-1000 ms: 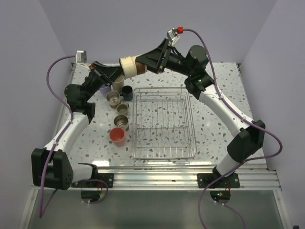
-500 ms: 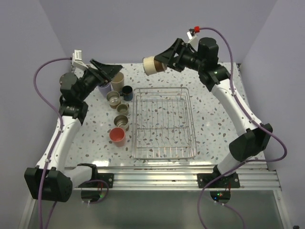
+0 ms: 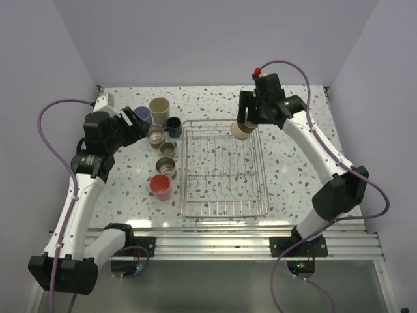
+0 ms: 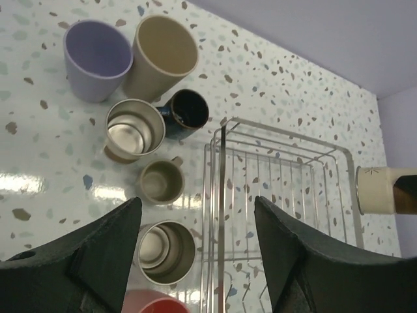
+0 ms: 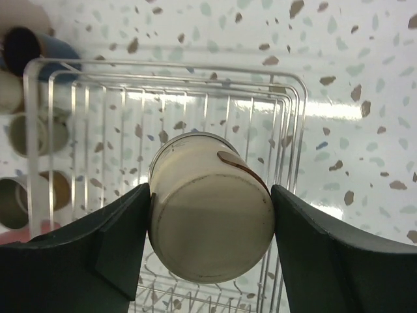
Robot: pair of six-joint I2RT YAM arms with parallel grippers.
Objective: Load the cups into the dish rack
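My right gripper (image 3: 245, 126) is shut on a cream steel cup (image 3: 242, 132) and holds it tilted over the far right corner of the dish rack (image 3: 185, 171). In the right wrist view the cup's base (image 5: 210, 225) fills the gap between the fingers (image 5: 120, 244), above the rack wires (image 5: 163, 64). My left gripper (image 3: 133, 124) hangs open and empty over the cups left of the rack. Its wrist view shows the lavender (image 4: 96, 68), beige (image 4: 163, 55), dark blue (image 4: 189, 111), steel (image 4: 132, 129), small tan (image 4: 159, 181), nested steel (image 4: 166, 252) and coral (image 4: 153, 303) cups.
The cups stand in a cluster along the rack's left side, from the beige tumbler (image 3: 159, 107) at the back to the coral cup (image 3: 160, 186) in front. The rack (image 4: 280, 189) holds nothing. Walls close the table on three sides.
My left gripper let go of the cream cup, opened and drew back to the left. The right arm swung the cup right and down over the rack's far corner.
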